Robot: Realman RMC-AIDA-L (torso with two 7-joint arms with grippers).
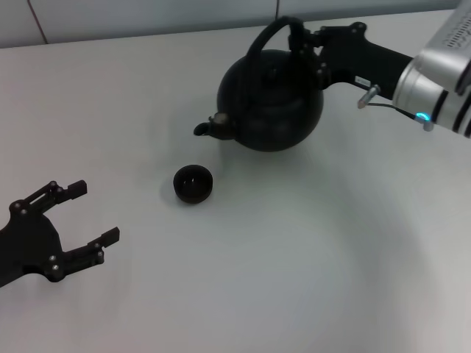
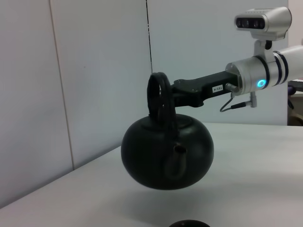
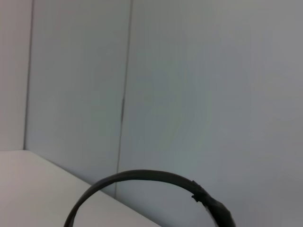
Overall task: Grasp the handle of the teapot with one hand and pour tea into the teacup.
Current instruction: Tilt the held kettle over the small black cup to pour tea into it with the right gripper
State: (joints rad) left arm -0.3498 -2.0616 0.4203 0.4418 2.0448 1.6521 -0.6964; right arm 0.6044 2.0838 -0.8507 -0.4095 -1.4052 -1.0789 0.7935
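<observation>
The round matte black teapot [image 1: 272, 103] hangs above the table, its short spout [image 1: 210, 126] pointing toward my left side. My right gripper [image 1: 298, 35] reaches in from the right and is shut on the arched black handle [image 1: 263, 38]. The left wrist view shows the teapot [image 2: 165, 151] clear of the tabletop, with the handle [image 2: 158, 97] upright. The small black teacup [image 1: 193, 183] stands on the table, nearer to me than the spout and slightly to its left. My left gripper [image 1: 94, 212] rests open at the near left, holding nothing. In the right wrist view only the handle's arch [image 3: 142, 177] shows.
The white table [image 1: 309, 257] stretches around the cup and under the pot. A pale panelled wall [image 2: 94, 71] stands behind the table. The teacup's rim [image 2: 189, 223] just shows at the lower edge of the left wrist view.
</observation>
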